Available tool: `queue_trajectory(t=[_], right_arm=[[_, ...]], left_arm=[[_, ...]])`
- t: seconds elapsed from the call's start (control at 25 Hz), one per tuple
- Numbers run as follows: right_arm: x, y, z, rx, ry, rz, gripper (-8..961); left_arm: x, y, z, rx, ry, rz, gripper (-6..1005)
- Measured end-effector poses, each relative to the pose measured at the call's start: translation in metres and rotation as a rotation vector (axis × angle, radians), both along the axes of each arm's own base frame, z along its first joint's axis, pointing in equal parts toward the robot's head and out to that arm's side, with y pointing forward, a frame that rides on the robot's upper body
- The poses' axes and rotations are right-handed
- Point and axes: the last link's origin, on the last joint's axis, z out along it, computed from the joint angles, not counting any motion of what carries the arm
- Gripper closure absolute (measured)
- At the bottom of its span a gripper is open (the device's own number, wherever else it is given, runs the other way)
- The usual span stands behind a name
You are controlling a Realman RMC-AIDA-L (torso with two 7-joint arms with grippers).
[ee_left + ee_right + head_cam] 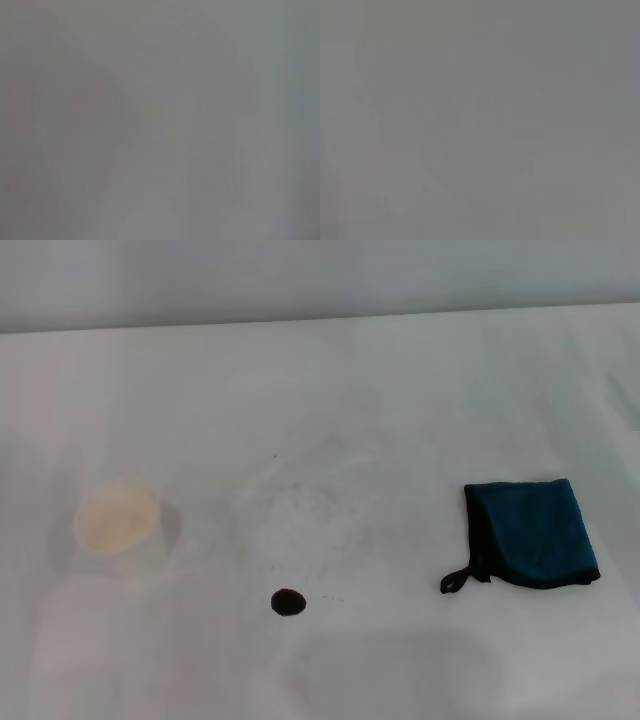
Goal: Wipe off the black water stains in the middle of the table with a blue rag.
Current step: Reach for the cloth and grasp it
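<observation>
The black water stain [288, 601] is a small round blot on the white table [330, 420], near the front middle, with tiny specks just to its right. The blue rag [533, 533] lies folded flat on the right side, dark teal with black edging and a small loop at its near-left corner. Neither gripper shows in the head view. Both wrist views show only a plain grey blur with no fingers and no objects.
A white paper cup [120, 525] stands upright on the left side of the table. Faint grey smears mark the tabletop around the middle. The table's far edge runs along the top of the head view.
</observation>
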Motion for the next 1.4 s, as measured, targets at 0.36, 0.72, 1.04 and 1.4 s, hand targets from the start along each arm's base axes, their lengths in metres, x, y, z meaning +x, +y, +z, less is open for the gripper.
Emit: queue_trajectory(t=[0.36, 0.72, 1.04, 1.4], right_arm=[[-0.002, -0.006, 0.011, 0.000, 0.014, 0.031, 168], [-0.005, -0.011, 0.022, -0.072, 0.007, 0.051, 169], [-0.025, -0.009, 0.050, -0.203, 0.021, 0.075, 171], [-0.060, -0.003, 0.084, -0.377, 0.001, -0.001, 172]], left_arm=[[0.003, 0.002, -0.002, -0.001, -0.036, -0.012, 119], [0.002, 0.003, -0.002, -0.004, -0.032, -0.005, 119], [0.002, 0.004, -0.002, -0.008, -0.025, -0.002, 119], [0.001, 0.006, 0.000, -0.003, -0.023, -0.001, 119]])
